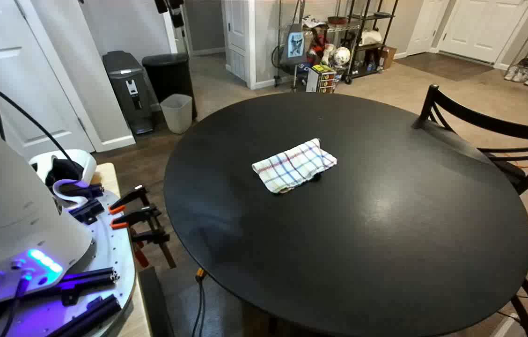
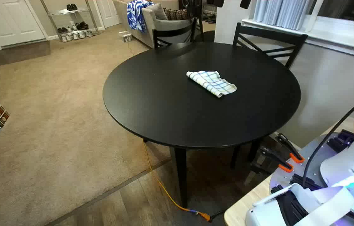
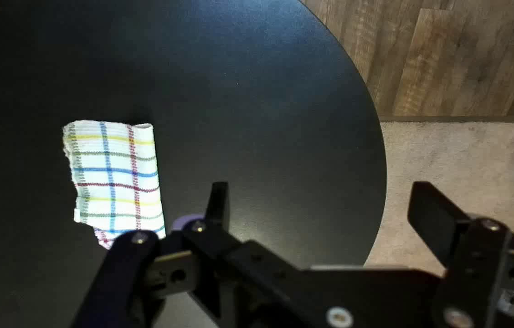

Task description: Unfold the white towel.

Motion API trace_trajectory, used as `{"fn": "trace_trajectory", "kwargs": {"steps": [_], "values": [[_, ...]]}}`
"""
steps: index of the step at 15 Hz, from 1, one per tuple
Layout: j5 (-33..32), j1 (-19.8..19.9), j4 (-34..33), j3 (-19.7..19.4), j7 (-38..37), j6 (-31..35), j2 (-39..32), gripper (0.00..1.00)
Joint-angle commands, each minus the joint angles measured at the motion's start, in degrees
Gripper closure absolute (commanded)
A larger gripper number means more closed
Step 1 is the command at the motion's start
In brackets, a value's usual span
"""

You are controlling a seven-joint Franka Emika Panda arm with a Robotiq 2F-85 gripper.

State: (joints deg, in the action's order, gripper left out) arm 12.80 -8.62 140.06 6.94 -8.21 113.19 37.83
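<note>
The white towel (image 1: 294, 166) lies folded on the round black table (image 1: 362, 243), its checked stripes in blue, red, yellow and green. It shows in both exterior views (image 2: 212, 83) and at the left of the wrist view (image 3: 115, 177). It looks like a flat, narrow rectangle with a folded edge on one long side and uneven edges on the other. Its lower end in the wrist view is partly hidden behind a finger. My gripper (image 3: 320, 200) is open and empty, well above the table and off to the side of the towel. Its fingertips (image 2: 232, 3) just show at the top of an exterior view.
Black chairs (image 1: 493, 117) stand at the table's edge, also in an exterior view (image 2: 271, 40). The robot's base stands on a wooden stand with clamps (image 1: 140, 210) beside the table. A headset (image 2: 290, 204) lies by the base. The table's rounded edge (image 3: 382, 150) runs beneath my gripper.
</note>
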Motion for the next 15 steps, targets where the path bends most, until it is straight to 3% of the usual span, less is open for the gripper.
{"fn": "trace_trajectory", "kwargs": {"steps": [1, 9, 15], "values": [[0.2, 0.4, -0.1, 0.3, 0.2, -0.2, 0.0, 0.00], [0.1, 0.6, -0.2, 0.5, -0.1, 0.0, -0.6, 0.00], [-1.0, 2.1, -2.6, -1.4, 2.7, 7.4, -9.8, 0.00]]}}
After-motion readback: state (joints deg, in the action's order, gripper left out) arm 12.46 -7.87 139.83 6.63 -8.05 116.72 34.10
